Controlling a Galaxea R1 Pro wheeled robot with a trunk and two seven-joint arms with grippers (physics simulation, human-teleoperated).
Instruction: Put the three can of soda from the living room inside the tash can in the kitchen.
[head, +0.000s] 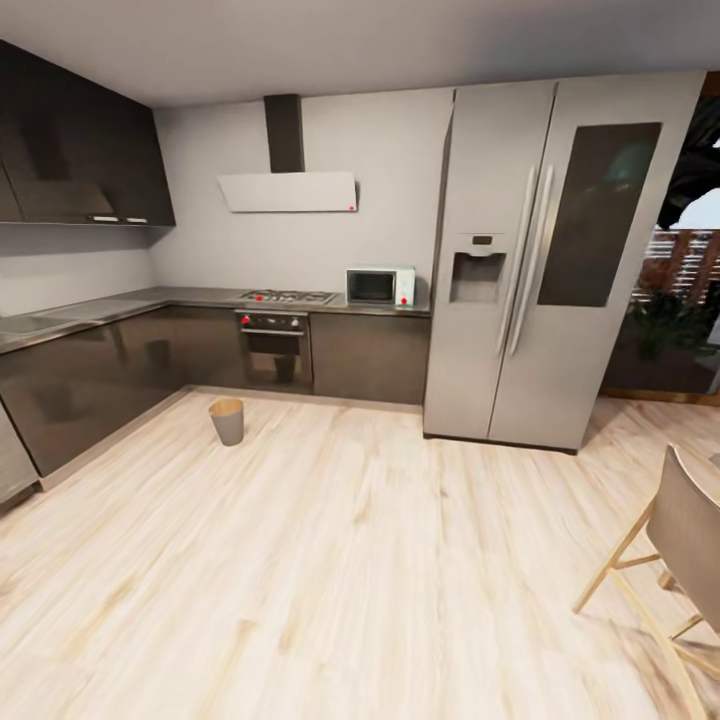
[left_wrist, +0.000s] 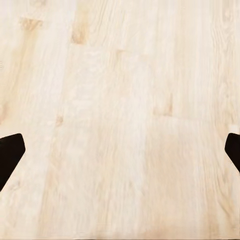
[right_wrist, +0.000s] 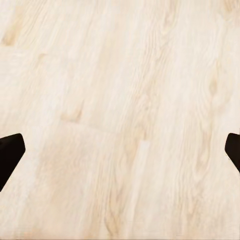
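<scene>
The trash can (head: 227, 420), a small grey-tan tapered bin with a brown inside, stands on the pale wood floor in front of the black oven (head: 274, 350) in the kitchen. The soda cans are out of view. My left gripper (left_wrist: 120, 155) is open over bare floor, its two dark fingertips (left_wrist: 10, 155) far apart with nothing between them. My right gripper (right_wrist: 120, 155) is open too, above pale planks, its fingertips (right_wrist: 10, 155) wide apart and empty.
Dark cabinets (head: 90, 385) run along the left and back walls. A pale-blue microwave (head: 380, 286) sits on the counter beside a tall steel fridge (head: 545, 270). A wooden chair (head: 680, 560) stands at the right. Open floor (head: 330, 560) lies between me and the bin.
</scene>
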